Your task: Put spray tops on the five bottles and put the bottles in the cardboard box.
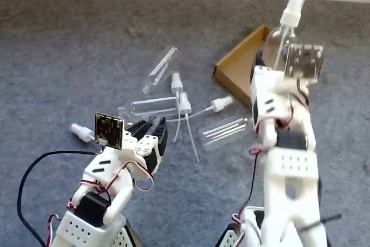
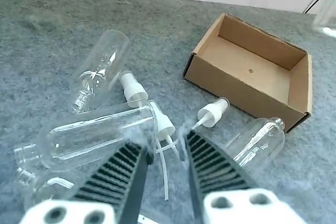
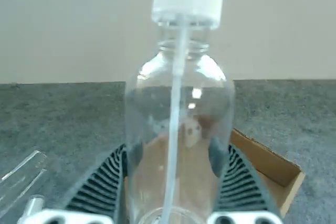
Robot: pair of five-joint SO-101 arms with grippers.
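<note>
The right tool (image 3: 176,182) pinches the fat middle of a clear bottle (image 3: 178,108), held up near the box (image 3: 273,169) — it looks light and slippery, so that is the place to hold — and the left tool (image 2: 165,161) hangs spread over loose spray tops (image 2: 164,124).

High camera overhead; wrist cameras close; all share cardboard box (image 2: 241,92).

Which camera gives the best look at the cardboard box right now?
The left wrist view: the cardboard box shows whole, open side up, its inside visible. In the high view the right arm covers part of it; the right wrist view shows a corner behind the held bottle.
</note>
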